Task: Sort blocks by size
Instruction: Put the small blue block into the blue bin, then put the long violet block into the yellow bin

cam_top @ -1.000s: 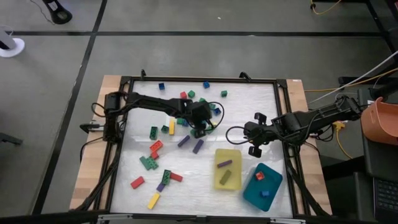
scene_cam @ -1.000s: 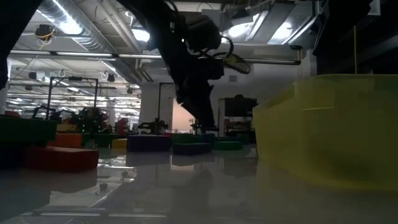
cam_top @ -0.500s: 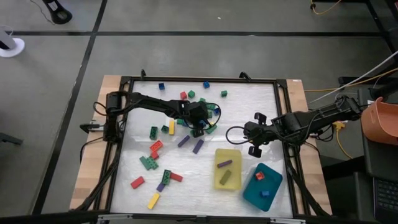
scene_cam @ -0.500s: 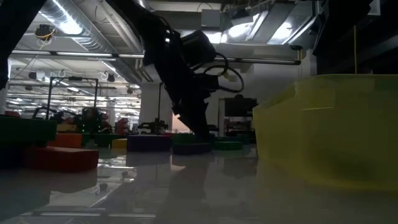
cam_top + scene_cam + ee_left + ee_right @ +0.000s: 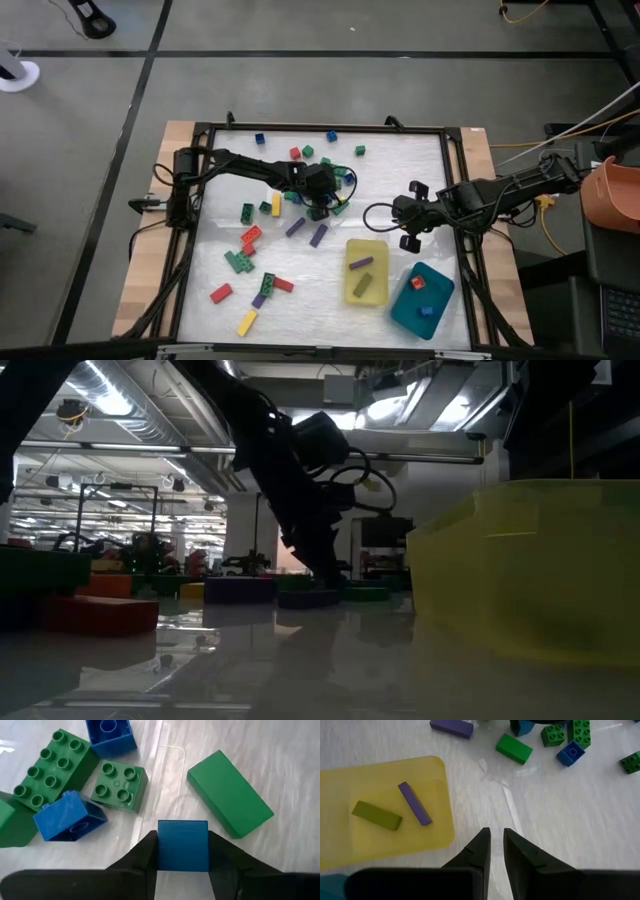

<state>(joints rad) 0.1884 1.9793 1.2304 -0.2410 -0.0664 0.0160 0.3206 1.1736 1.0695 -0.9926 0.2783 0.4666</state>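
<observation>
My left gripper (image 5: 319, 208) is down among a cluster of blocks near the table's middle, shut on a small blue cube (image 5: 182, 840). Around the cube lie a smooth green long block (image 5: 230, 794), a green four-stud block (image 5: 120, 786), another blue cube (image 5: 70, 815) and a green eight-stud block (image 5: 50, 770). My right gripper (image 5: 403, 222) hangs slightly open and empty above the table, to the right of the cluster. The yellow tray (image 5: 352, 292) holds an olive and a purple long block. The teal tray (image 5: 437, 300) holds a red and a blue cube. My left gripper pinches the blue cube by two opposite side faces (image 5: 161, 851) between its two fingers (image 5: 142, 857). The fingers slant down at it from the table's left side. The cube sits square between them with a smooth face up. Whether it rests on the table I cannot tell.
More loose blocks lie left of the trays: green (image 5: 238, 262), red (image 5: 221, 293), yellow (image 5: 246, 322), purple (image 5: 318, 235). A few small cubes (image 5: 259, 138) sit along the far edge. A black frame (image 5: 320, 127) rims the table.
My left gripper has come down onto the cluster of blocks at the table's middle, tipping a little as it sank. In the last half second it has kept its place there. The blocks around it have not shifted.
</observation>
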